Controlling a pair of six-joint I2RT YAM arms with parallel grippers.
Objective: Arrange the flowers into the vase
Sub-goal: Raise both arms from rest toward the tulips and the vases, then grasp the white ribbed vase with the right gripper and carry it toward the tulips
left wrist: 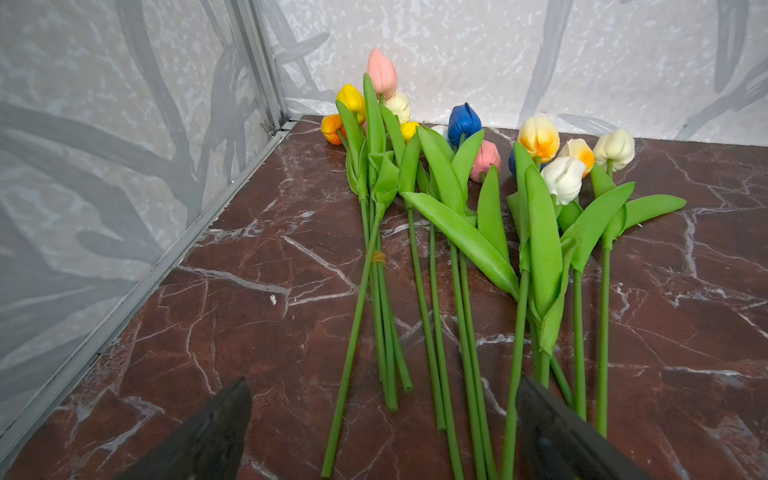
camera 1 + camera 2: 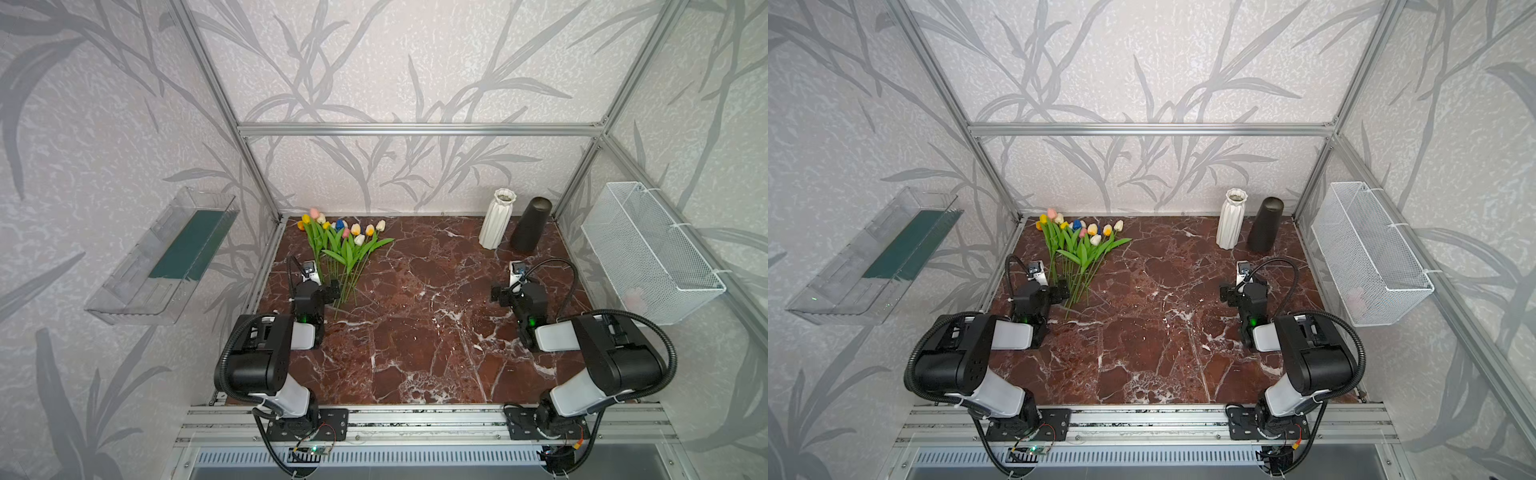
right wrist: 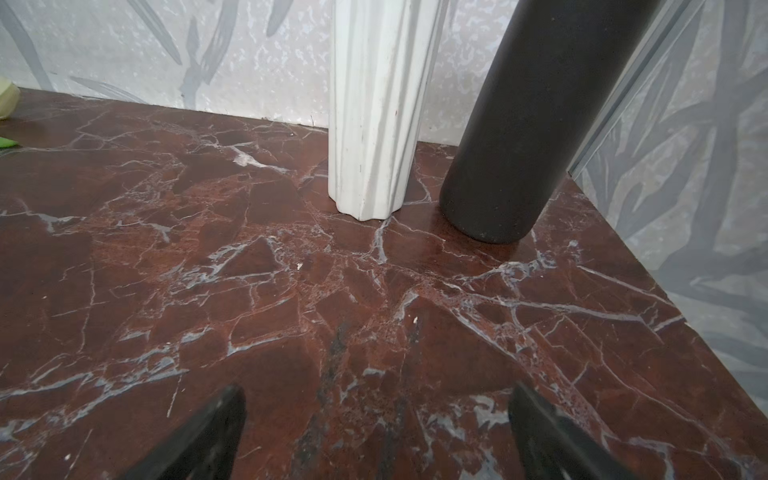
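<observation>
The flowers [image 2: 345, 245] [image 2: 1081, 249] lie in a loose fan at the back left of the marble table, heads toward the back wall and stems toward me. The left wrist view shows their pink, yellow, orange, blue and white heads and green stems [image 1: 457, 232]. My left gripper [image 2: 328, 293] [image 2: 1059, 293] [image 1: 383, 382] is open at the stem ends, with several stems between its fingers and none gripped. The white ribbed vase [image 2: 496, 220] [image 2: 1231, 220] [image 3: 374, 124] stands upright at the back right. My right gripper [image 2: 505, 293] [image 2: 1233, 293] [image 3: 376, 386] is open and empty, well in front of the vase.
A black tapered container [image 2: 532, 226] [image 3: 519, 145] stands right beside the white vase. A clear plastic tray [image 2: 166, 257] hangs on the left wall and a white wire basket [image 2: 648, 249] on the right wall. Aluminium frame posts and walls close in the table [image 2: 415, 332].
</observation>
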